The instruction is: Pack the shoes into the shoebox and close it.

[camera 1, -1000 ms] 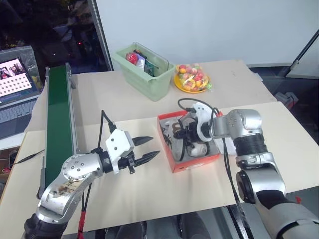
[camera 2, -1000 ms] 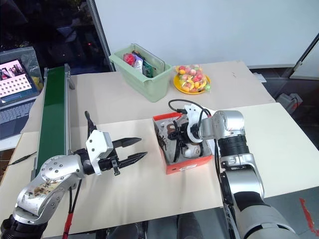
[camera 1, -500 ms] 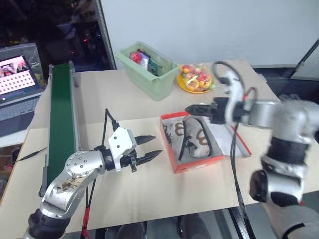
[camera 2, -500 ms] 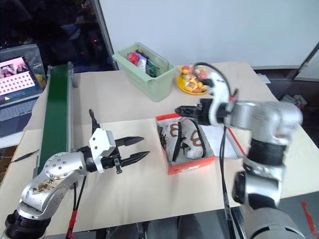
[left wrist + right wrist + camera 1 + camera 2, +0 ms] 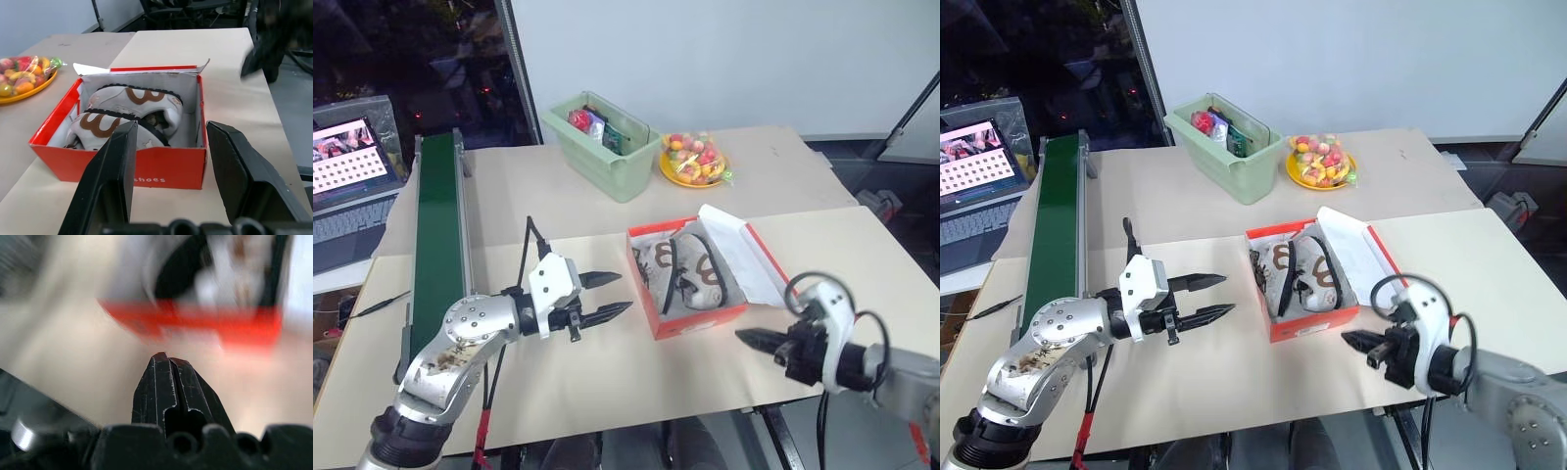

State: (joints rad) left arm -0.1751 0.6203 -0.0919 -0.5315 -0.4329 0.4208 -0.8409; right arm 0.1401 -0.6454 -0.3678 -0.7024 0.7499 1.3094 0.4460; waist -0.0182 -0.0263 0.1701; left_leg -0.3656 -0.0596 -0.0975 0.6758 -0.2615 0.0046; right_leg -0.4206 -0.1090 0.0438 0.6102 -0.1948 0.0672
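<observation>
beige shoes inside open red shoebox

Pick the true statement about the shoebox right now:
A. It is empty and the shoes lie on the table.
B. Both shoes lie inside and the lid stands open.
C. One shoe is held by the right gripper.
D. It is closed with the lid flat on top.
B: both shoes lie inside the shoebox, whose lid leans open, white inside showing.

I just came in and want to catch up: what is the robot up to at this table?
It is packing shoes. Both off-white sneakers with dark trim lie inside the red-orange cardboard shoebox, whose lid stands open at the right side. The left pincer hovers open beside the box, empty. The right pincer is shut and empty, near the table's front edge. Closing the lid remains.
</observation>
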